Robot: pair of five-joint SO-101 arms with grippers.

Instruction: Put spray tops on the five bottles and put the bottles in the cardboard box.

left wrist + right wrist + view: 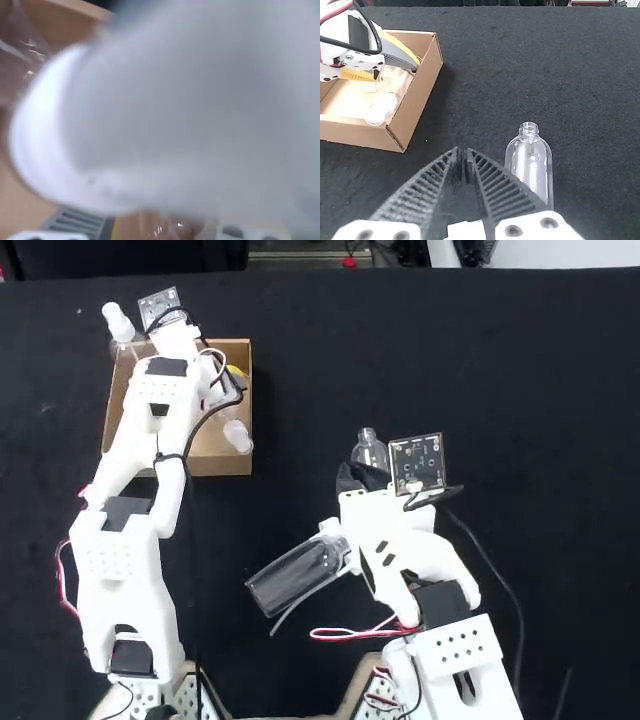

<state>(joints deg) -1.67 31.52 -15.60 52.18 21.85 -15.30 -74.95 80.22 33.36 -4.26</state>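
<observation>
Noted right gripper [462,152] pressed together on nothing, just beside uncapped clear plastic bottle [530,162] resting on black table [545,60]. Noted left gripper [395,65] inside brown cardboard box [415,107] among white-topped clear bottles [382,107]; cannot tell its grip.

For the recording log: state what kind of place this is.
Most likely a robotics lab or hobby workbench. A black cloth is the work surface, the white left arm and right arm trail loose wires, and the props are a cardboard box and a clear bottle.
</observation>
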